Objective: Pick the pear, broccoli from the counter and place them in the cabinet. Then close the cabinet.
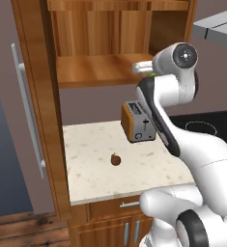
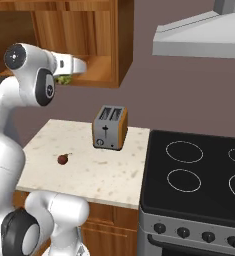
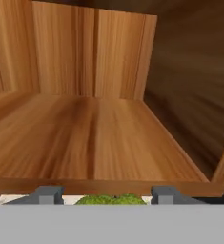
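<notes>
The broccoli (image 3: 112, 199) shows as a green bumpy head between my two fingertips, with my gripper (image 3: 105, 195) shut on it just in front of the cabinet shelf's front edge (image 3: 99, 185). A bit of its green peeks out under my hand (image 1: 153, 74) and beside my arm (image 2: 64, 79). The cabinet (image 1: 95, 70) stands open, its door (image 1: 37, 96) swung out to the left, and its wooden shelf (image 3: 94, 138) is bare. The pear (image 1: 116, 159), small and dark brown, lies on the beige counter (image 1: 86, 140); it also shows at the counter's left (image 2: 63, 159).
An orange and silver toaster (image 1: 138, 121) stands at the back of the counter, right of the pear. A black stovetop (image 2: 199, 175) adjoins the counter on the right, under a grey range hood (image 2: 199, 35). The door's long silver handle (image 1: 28, 111) faces outward.
</notes>
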Controlling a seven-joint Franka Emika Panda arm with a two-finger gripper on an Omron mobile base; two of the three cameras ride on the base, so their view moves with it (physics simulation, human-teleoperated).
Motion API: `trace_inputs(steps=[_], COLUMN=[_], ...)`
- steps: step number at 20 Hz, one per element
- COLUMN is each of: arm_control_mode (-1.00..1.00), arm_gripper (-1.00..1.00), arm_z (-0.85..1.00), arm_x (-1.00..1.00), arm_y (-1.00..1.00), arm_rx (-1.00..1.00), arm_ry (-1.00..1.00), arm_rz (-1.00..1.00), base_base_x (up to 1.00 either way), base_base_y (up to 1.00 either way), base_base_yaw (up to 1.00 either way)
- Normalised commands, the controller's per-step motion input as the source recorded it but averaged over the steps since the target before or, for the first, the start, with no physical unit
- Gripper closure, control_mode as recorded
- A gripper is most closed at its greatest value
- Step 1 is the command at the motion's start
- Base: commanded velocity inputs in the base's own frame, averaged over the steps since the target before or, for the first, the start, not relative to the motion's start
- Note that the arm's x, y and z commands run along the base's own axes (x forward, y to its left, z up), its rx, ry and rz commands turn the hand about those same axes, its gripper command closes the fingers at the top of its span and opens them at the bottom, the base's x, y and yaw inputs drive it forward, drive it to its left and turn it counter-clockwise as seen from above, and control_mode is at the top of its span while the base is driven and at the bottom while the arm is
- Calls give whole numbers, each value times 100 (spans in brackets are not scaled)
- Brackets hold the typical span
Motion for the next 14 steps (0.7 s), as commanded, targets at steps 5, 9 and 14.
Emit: trace_inputs(steps=[5, 9, 14], arm_control_mode=[-100, -100, -100], arm_gripper=[100, 100, 100], arm_z=[9, 12, 0], arm_x=[93, 95, 97], arm_y=[0, 0, 0], arm_rx=[6, 3, 0], arm_ry=[4, 9, 10], arm_rz=[-9, -7, -7], base_base_x=[0, 0, 0], base_base_y=[0, 0, 0], base_base_yaw=[0, 0, 0])
